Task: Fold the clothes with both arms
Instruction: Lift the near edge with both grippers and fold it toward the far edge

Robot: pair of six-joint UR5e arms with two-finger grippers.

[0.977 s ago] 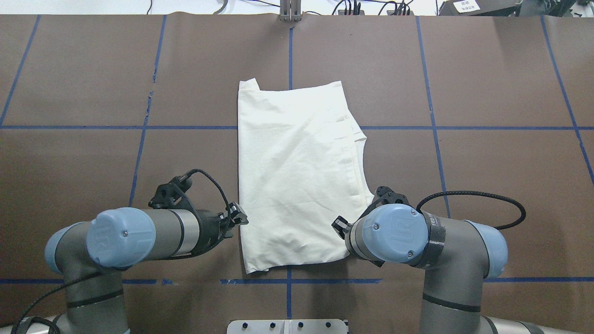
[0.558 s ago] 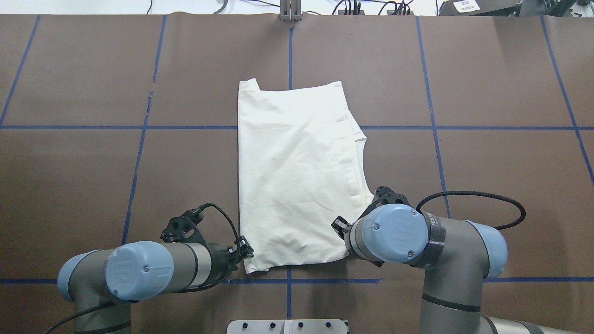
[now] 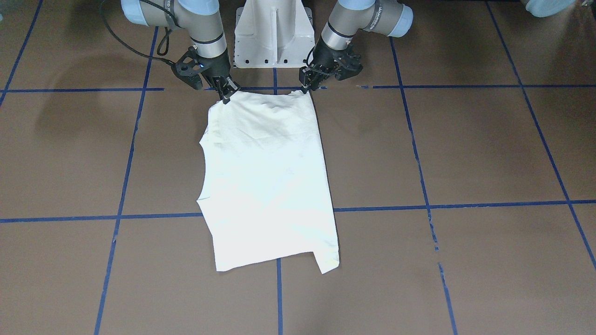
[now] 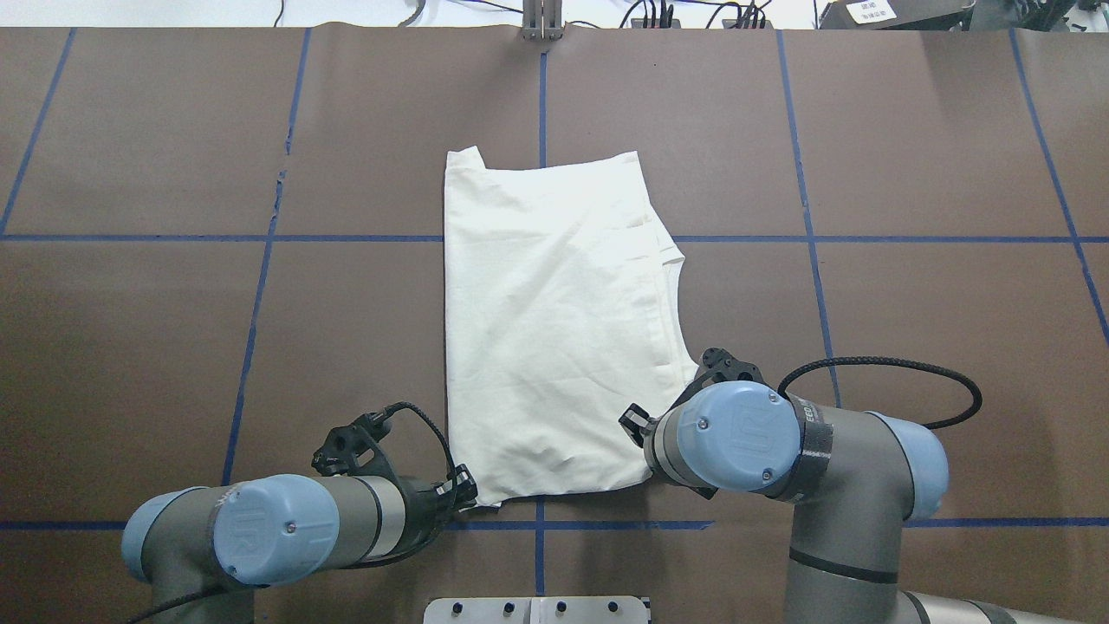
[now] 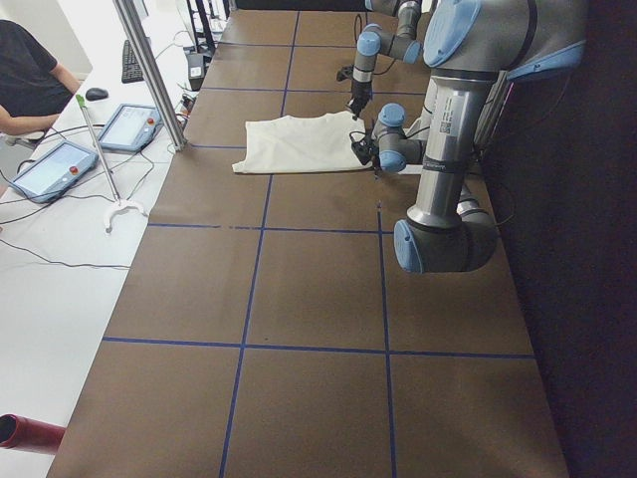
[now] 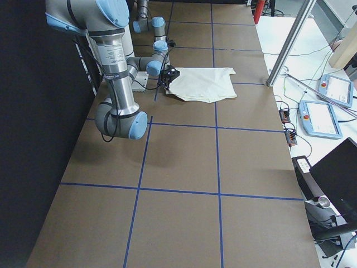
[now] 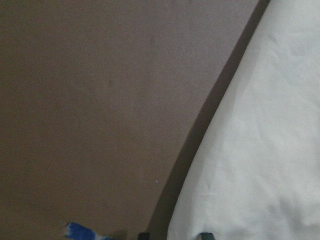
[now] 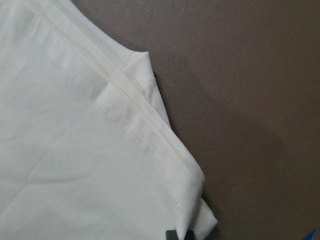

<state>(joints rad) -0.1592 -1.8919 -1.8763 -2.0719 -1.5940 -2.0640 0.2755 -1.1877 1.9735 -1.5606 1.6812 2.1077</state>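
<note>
The clothes (image 4: 554, 329) are one cream-white shirt lying folded and flat, plain side up, mid-table (image 3: 267, 177). My left gripper (image 4: 465, 490) sits low at the shirt's near-left corner (image 3: 307, 88). In the left wrist view its fingertips (image 7: 175, 235) stand apart astride the cloth edge (image 7: 260, 150), so it is open. My right gripper (image 3: 226, 97) is at the near-right corner, mostly hidden under its wrist in the overhead view. In the right wrist view its tips (image 8: 181, 235) are pinched together on the hemmed corner (image 8: 75, 150).
The white pedestal base (image 3: 272, 32) stands just behind both grippers. Blue tape lines (image 4: 537, 525) grid the brown table. Beyond the far edge are a metal post (image 5: 149, 70), tablets (image 5: 50, 169) and cables.
My left arm has drawn back toward the robot along the shirt's left edge, down to its near-left corner. The right arm and the shirt have not moved.
</note>
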